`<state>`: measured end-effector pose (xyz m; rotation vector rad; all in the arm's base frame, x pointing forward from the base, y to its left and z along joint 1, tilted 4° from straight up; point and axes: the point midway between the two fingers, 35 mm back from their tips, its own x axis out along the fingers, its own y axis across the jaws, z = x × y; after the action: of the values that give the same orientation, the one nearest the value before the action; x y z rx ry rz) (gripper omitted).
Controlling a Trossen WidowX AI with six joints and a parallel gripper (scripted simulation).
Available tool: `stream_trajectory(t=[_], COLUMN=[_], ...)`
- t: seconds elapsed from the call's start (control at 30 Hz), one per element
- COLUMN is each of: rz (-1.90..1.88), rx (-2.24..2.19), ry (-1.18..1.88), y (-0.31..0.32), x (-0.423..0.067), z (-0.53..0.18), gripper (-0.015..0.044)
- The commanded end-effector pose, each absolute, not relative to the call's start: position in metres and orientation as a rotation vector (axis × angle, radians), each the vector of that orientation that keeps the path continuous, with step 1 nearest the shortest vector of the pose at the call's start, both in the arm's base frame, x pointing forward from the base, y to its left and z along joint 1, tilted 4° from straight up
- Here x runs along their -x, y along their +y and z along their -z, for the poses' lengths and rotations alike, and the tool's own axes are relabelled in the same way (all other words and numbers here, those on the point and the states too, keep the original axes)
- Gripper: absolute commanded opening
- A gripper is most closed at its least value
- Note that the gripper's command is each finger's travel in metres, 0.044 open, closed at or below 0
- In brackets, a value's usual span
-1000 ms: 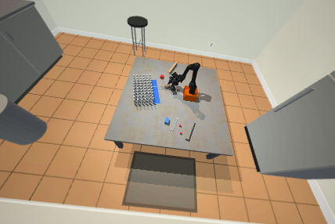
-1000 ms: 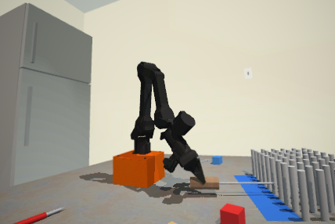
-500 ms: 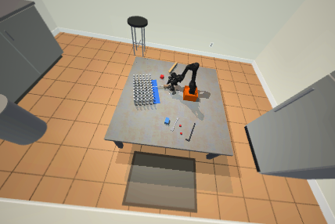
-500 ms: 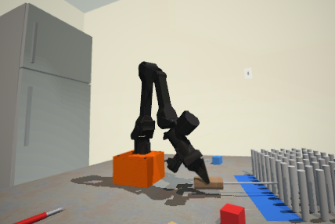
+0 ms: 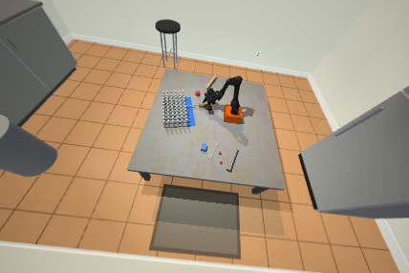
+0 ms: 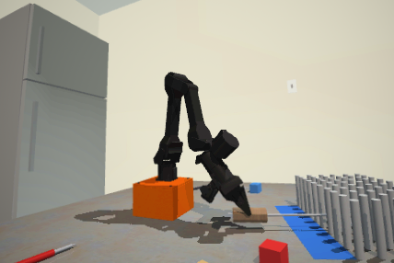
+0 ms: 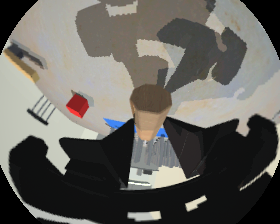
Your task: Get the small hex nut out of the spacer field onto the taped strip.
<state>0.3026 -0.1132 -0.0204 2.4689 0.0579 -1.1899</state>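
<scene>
While the black parallel-jaw gripper (image 6: 244, 210) bears down on the wooden cylindrical handle of a thin metal-rod tool (image 6: 250, 215), its fingers stand part-closed and clamped on that handle, which is held a little above the grey table top (image 6: 92, 238).

Nearest item, exterior view: a red cube (image 6: 273, 251) near the front edge, with a red-handled slim tool (image 6: 46, 254) lying well apart from it, far to the other side.

Next: the rod of the held tool runs level from the handle across the blue taped strip (image 6: 306, 234) and reaches the first row of the field of grey upright metal spacers (image 6: 354, 217). All spacers in view stand upright.

Small hex nut: cannot be made out in any view.

Behind the gripper: the orange box base (image 6: 162, 197) of the arm, with open table between it and the strip.

Farther: a small blue block (image 6: 255, 188) near the rear edge.

Top view: a black L-shaped bar (image 5: 232, 160) and a light thin stick (image 5: 213, 151) lie well apart from the field, toward the table's opposite end.
</scene>
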Motion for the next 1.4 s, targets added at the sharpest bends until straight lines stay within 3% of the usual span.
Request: stream_trajectory(t=[0.0, 1.37], rz=[1.186, 1.183], rx=[-2.47, -2.474], ry=[0.053, 0.054], y=[-0.113, -0.106], x=[-0.308, -0.338], z=[0.019, 0.017], gripper=[0.0, 0.0])
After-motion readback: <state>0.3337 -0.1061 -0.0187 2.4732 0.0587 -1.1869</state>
